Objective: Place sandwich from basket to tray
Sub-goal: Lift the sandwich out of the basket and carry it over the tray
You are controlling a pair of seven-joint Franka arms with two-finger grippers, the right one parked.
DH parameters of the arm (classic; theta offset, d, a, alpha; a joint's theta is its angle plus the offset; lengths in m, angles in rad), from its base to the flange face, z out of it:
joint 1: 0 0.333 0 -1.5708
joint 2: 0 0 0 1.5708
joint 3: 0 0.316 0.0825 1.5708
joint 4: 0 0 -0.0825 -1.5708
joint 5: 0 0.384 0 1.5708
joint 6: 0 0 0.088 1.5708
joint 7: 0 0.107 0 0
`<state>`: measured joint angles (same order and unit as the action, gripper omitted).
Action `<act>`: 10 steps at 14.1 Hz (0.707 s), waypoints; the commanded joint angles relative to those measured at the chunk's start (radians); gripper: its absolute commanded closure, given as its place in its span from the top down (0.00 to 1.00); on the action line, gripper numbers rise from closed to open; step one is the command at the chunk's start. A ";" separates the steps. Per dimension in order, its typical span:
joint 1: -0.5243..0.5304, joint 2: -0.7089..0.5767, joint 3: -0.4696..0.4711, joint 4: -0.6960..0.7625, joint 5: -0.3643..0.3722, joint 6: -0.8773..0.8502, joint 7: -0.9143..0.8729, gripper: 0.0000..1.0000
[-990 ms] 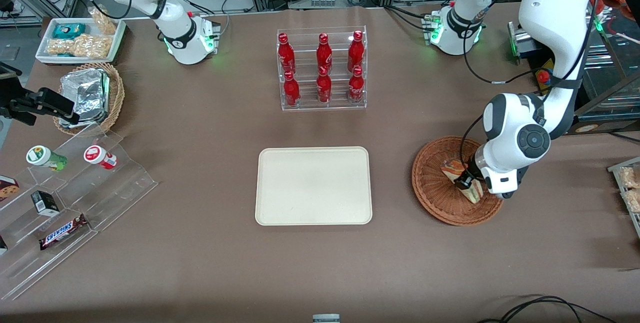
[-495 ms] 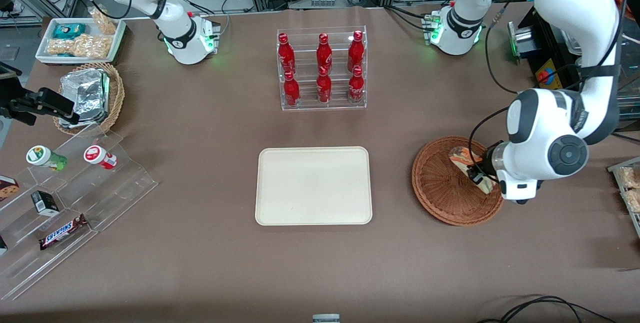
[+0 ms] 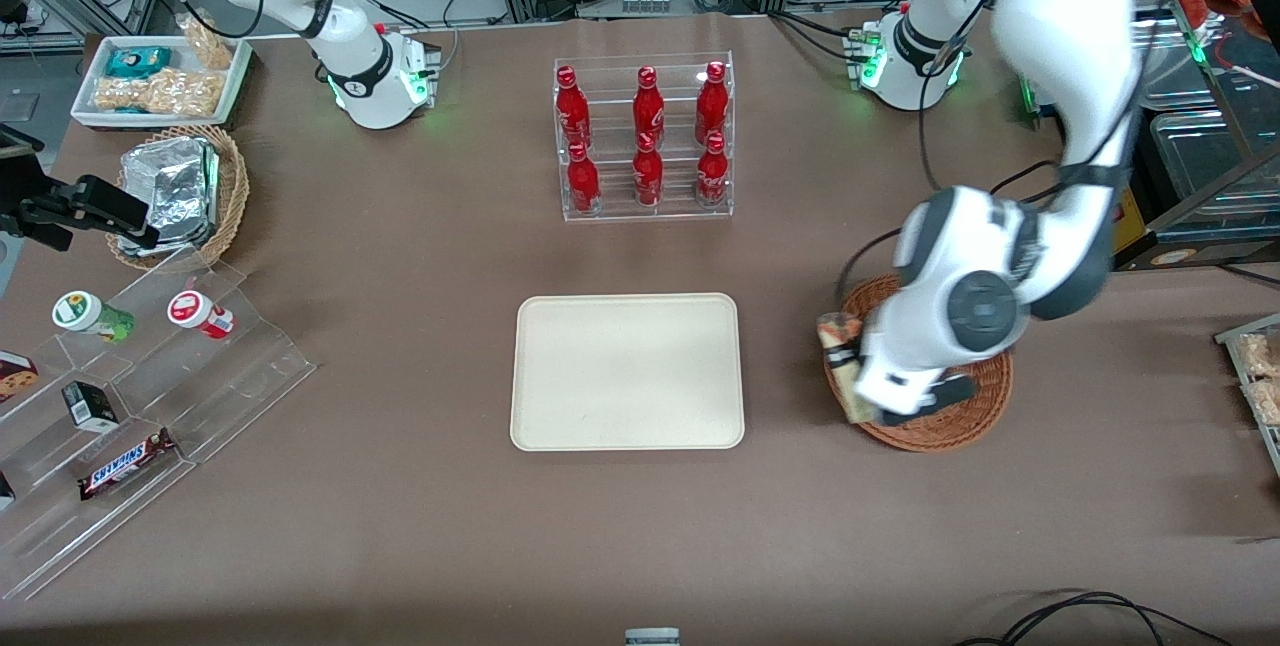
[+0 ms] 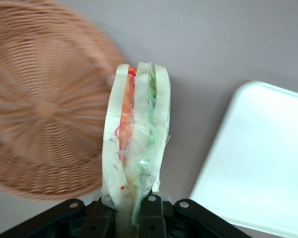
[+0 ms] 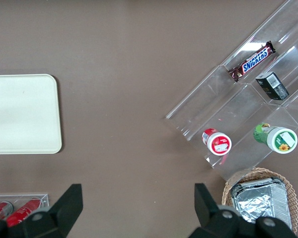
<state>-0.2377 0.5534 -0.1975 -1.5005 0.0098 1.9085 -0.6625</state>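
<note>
While jaws [image 4: 126, 213] grip sandwich [image 4: 136, 148], brown table [image 3: 400, 526] w/ tray [image 3: 627, 371] lies below.

My arm covers much of the basket [image 3: 985, 396]; in the left wrist view the hand [image 4: 131, 210] gripping the sandwich [image 4: 136, 148] is cut off at its fingers' base.

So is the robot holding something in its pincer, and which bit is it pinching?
Yes. The pincer holds the sandwich by one end, its fingers squeezing the bread sides, above the basket edge nearest the tray.
</note>
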 commanded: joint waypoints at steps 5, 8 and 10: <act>-0.228 0.172 0.004 0.137 0.026 0.216 -0.012 0.12; -0.308 0.229 0.007 0.206 0.035 0.227 -0.049 0.12; -0.337 0.266 0.009 0.250 0.035 0.241 -0.061 0.12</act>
<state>-0.5390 0.7633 -0.2022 -1.3375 0.0234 2.1479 -0.6926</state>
